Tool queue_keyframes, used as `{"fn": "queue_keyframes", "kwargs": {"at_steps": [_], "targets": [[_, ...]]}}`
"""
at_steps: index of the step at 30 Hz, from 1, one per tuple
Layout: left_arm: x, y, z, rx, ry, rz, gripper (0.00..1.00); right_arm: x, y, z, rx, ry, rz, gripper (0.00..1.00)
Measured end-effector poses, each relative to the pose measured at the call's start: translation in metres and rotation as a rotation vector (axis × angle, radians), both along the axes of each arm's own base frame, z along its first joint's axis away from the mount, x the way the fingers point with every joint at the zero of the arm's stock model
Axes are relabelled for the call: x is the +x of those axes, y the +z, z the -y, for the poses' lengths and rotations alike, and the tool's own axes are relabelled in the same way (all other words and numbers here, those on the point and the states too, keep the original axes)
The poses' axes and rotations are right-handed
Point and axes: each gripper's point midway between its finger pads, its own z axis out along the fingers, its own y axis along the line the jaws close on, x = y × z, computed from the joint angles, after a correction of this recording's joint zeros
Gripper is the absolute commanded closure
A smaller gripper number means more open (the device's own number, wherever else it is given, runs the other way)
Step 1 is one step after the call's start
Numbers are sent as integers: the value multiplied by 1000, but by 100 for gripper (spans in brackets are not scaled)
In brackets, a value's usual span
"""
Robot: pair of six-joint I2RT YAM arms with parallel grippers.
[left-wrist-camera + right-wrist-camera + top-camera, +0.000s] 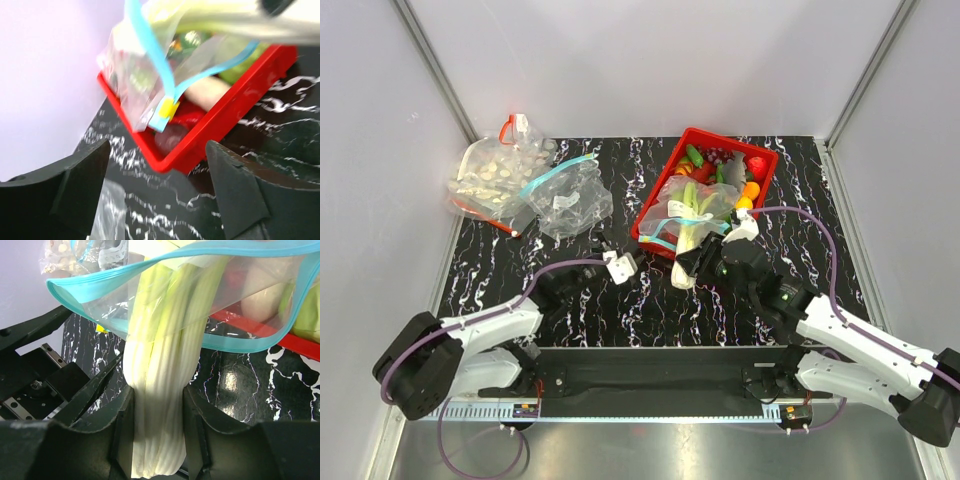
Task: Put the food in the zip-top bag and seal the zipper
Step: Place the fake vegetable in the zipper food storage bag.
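the right gripper (159,432) is pinching the white end of the leek (160,390). its two fingers press on both sides of the stalk. the green top of the leek is inside the mouth of the zip-top bag (672,208). the white end sticks out over the table (650,305). the zipper (150,265) is not closed. its blue strip makes a wide loop around the leek.

the bag lies on the near left corner of the red basket (760,165) and hangs over that edge. a pale round piece shows through the plastic, but i cannot tell if it is in the bag or under it. more toy food, green, red and orange, lies in the far part of the basket.

the left gripper (157,155) is spread wide with nothing in it. it is high over the table, just left of the basket corner, and its fingers point at the bag.

there is bare table between the two grippers and along the near edge. on the far left, well apart from the basket, lie a second clear bag with a blue strip (570,200) and a bag with a red strip (490,175). they touch each other. the one with the red strip is close to the left wall.
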Motion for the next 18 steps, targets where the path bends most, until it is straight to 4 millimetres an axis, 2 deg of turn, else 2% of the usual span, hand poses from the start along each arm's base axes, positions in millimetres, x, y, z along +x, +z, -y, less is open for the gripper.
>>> {"fn": "queue_keyframes", "kwargs": {"at_steps": [2,4,13,17,18], "targets": [[-5,3,6,1,-54,14,31,0,0,0,0,3,-2,94],[-8,6,12,7,-98,31,36,-1,0,-1,1,5,-3,94],[-7,7,27,38,-170,57,43,-4,1,-1,7,18,-7,95],[-1,2,31,59,-170,56,60,-5,1,1,2,18,-11,94],[0,0,32,62,-170,54,71,-5,2,1,3,18,-11,95]]}}
